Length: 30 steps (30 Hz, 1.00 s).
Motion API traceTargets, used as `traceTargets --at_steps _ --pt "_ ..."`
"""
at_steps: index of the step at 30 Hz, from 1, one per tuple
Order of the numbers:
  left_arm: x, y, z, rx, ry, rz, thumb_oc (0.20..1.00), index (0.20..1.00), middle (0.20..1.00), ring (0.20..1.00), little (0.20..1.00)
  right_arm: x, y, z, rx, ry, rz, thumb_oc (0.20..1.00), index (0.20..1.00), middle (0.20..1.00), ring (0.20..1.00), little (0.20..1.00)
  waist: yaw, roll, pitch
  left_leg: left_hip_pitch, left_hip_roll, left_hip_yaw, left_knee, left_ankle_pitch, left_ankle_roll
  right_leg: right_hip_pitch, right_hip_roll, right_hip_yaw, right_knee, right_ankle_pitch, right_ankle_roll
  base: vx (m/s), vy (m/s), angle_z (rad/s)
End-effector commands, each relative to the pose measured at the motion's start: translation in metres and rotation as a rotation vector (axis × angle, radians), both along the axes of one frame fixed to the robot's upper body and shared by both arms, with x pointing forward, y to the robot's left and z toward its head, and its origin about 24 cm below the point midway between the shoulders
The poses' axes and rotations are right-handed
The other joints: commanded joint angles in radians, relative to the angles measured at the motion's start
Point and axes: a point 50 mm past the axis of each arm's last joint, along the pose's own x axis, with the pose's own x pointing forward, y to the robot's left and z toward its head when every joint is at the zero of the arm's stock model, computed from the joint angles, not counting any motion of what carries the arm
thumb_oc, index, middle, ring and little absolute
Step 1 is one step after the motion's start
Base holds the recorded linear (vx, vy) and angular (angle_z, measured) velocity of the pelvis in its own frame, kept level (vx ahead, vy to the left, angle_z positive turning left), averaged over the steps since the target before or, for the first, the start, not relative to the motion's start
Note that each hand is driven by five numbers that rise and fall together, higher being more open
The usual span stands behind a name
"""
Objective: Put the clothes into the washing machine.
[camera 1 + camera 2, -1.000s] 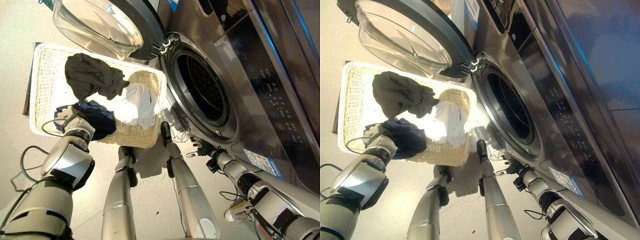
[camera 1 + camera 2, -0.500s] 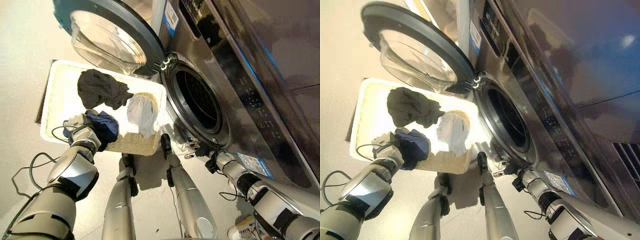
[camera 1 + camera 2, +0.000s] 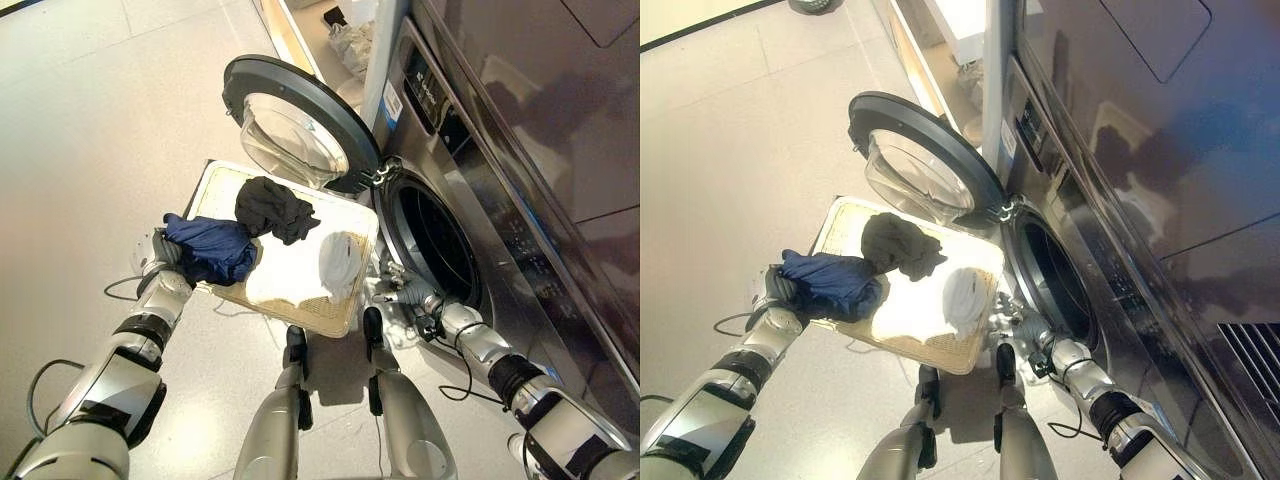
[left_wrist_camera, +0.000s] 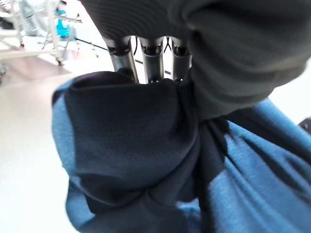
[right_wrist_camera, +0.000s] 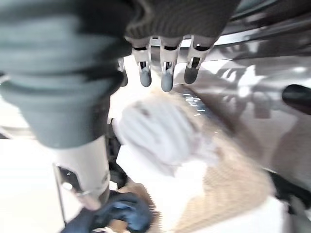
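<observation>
Blue garment (image 3: 212,249) bunched in left hand (image 3: 150,255) over basket (image 3: 300,300).

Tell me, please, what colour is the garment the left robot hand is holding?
Dark blue garment; the left wrist view shows it best.

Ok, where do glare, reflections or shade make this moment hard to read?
Left eye view: the bright inside of the basket nearly swallows the white garment, and the dark front of the washing machine mirrors the room. Right eye view: highlights on the glass door. Left wrist view: the blue garment lies in shade where the left hand grips it.
</observation>
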Motion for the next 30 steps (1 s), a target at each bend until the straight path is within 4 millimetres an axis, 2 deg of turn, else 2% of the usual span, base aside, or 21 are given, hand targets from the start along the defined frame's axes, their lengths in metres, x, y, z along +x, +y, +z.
traceTargets --at_steps 1,3,4,6,7,9,10,11,12,13,18,21,25,27,30 --pt "0.001 -0.022 0.001 -0.261 -0.190 -0.140 0.200 0.200 0.200 0.200 0.200 -0.002 0.011 0.027 0.162 -0.125 -0.004 1.000 1.000 1.000 1.000 1.000 0.007 0.004 -0.063 -0.034 -0.072 0.000 0.076 -0.100 -0.004 -0.044 0.009 -0.047 0.082 -0.105 0.037 0.02 -0.098 0.41" --pt "-0.001 -0.030 -0.004 -0.297 -0.182 -0.206 0.213 0.213 0.213 0.213 0.213 -0.004 0.013 0.031 0.178 -0.145 0.008 1.000 1.000 1.000 1.000 1.000 0.011 0.007 -0.069 -0.027 -0.072 -0.002 0.071 -0.100 -0.004 -0.034 0.009 -0.051 0.078 -0.107 0.037 0.00 -0.051 0.18" --pt "-0.006 -0.050 -0.008 -0.382 -0.177 -0.366 0.200 0.200 0.200 0.200 0.200 -0.007 0.022 0.040 0.209 -0.176 0.043 1.000 1.000 1.000 1.000 1.000 0.017 0.012 -0.076 -0.016 -0.071 -0.005 0.063 -0.098 -0.002 -0.020 0.009 -0.055 0.073 -0.109 0.037 0.00 -0.044 0.18" --pt "-0.009 -0.063 -0.007 -0.438 -0.170 -0.475 0.200 0.200 0.200 0.200 0.200 -0.010 0.026 0.044 0.225 -0.185 0.071 1.000 1.000 1.000 1.000 1.000 0.019 0.017 -0.083 -0.005 -0.069 -0.004 0.051 -0.095 -0.001 -0.008 0.010 -0.058 0.067 -0.110 0.038 0.01 -0.029 0.10" --pt "-0.012 -0.077 -0.005 -0.524 -0.161 -0.611 0.200 0.200 0.200 0.200 0.200 -0.013 0.032 0.046 0.240 -0.188 0.112 1.000 1.000 1.000 1.000 1.000 0.021 0.023 -0.091 0.010 -0.068 -0.002 0.037 -0.091 0.000 0.007 0.011 -0.060 0.060 -0.112 0.037 0.00 0.000 0.00" --pt "-0.015 -0.089 -0.004 -0.601 -0.155 -0.715 0.200 0.200 0.200 0.200 0.200 -0.015 0.037 0.047 0.242 -0.186 0.147 1.000 1.000 1.000 1.000 1.000 0.022 0.029 -0.097 0.019 -0.068 0.000 0.027 -0.087 0.000 0.020 0.011 -0.064 0.055 -0.114 0.037 0.00 0.000 0.00" --pt "-0.015 -0.089 -0.004 -0.601 -0.155 -0.715 0.200 0.200 0.200 0.200 0.200 -0.015 0.037 0.047 0.242 -0.186 0.147 1.000 1.000 1.000 1.000 1.000 0.022 0.029 -0.097 0.019 -0.068 0.000 0.027 -0.087 0.000 0.020 0.011 -0.064 0.055 -0.114 0.037 0.00 0.000 0.00" --pt "-0.019 -0.110 -0.002 -0.692 -0.121 -0.882 0.200 0.200 0.200 0.200 0.200 -0.018 0.048 0.047 0.241 -0.173 0.208 1.000 1.000 1.000 1.000 1.000 0.024 0.040 -0.105 0.034 -0.068 0.005 0.010 -0.080 0.000 0.036 0.010 -0.071 0.048 -0.116 0.035 0.00 0.000 0.00" --pt "-0.020 -0.114 -0.001 -0.702 -0.115 -0.908 0.200 0.200 0.200 0.200 0.200 -0.018 0.050 0.047 0.240 -0.170 0.217 1.000 1.000 1.000 1.000 1.000 0.024 0.041 -0.106 0.036 -0.068 0.005 0.009 -0.079 0.001 0.038 0.010 -0.072 0.047 -0.116 0.035 0.00 0.000 0.00" --pt "-0.022 -0.126 0.001 -0.740 -0.089 -1.007 0.200 0.200 0.200 0.200 0.200 -0.020 0.057 0.047 0.230 -0.163 0.253 1.000 1.000 1.000 1.000 1.000 0.024 0.044 -0.109 0.041 -0.068 0.007 0.003 -0.076 0.001 0.045 0.010 -0.077 0.045 -0.116 0.033 0.00 0.000 0.00" --pt "-0.026 -0.147 0.013 -0.822 -0.047 -1.231 0.200 0.200 0.200 0.200 0.200 -0.023 0.073 0.042 0.148 -0.102 0.387 1.000 1.000 1.000 1.000 1.000 0.028 0.044 -0.116 0.052 -0.065 0.011 0.003 -0.075 0.001 0.063 0.010 -0.086 0.042 -0.119 0.029 0.00 0.000 0.00" --pt "-0.026 -0.152 0.018 -0.838 -0.037 -1.280 0.200 0.200 0.200 0.200 0.200 -0.024 0.076 0.041 0.114 -0.092 0.431 1.000 1.000 1.000 1.000 1.000 0.030 0.042 -0.117 0.055 -0.065 0.012 0.003 -0.076 0.002 0.069 0.012 -0.087 0.042 -0.121 0.028 0.00 -0.014 0.01" --pt "-0.024 -0.165 0.039 -0.886 -0.055 -1.402 0.200 0.200 0.200 0.200 0.200 -0.029 0.083 0.032 0.025 0.023 0.573 1.000 1.000 1.000 1.000 1.000 0.035 0.029 -0.121 0.065 -0.057 0.013 0.003 -0.075 0.002 0.087 0.017 -0.090 0.045 -0.128 0.025 0.00 -0.070 0.06" --pt "-0.024 -0.167 0.042 -0.891 -0.055 -1.421 0.200 0.200 0.200 0.200 0.200 -0.030 0.083 0.030 0.022 0.038 0.590 1.000 1.000 1.000 1.000 1.000 0.036 0.026 -0.120 0.066 -0.056 0.013 0.004 -0.075 0.002 0.090 0.018 -0.090 0.045 -0.129 0.024 0.00 -0.047 0.06" --pt "-0.025 -0.170 0.050 -0.891 -0.061 -1.459 0.200 0.200 0.200 0.200 0.200 -0.037 0.085 0.021 0.036 0.152 0.664 1.000 1.000 1.000 1.000 1.000 0.039 0.019 -0.121 0.069 -0.052 0.011 0.004 -0.076 0.002 0.095 0.022 -0.088 0.043 -0.130 0.023 0.00 -0.053 0.04"
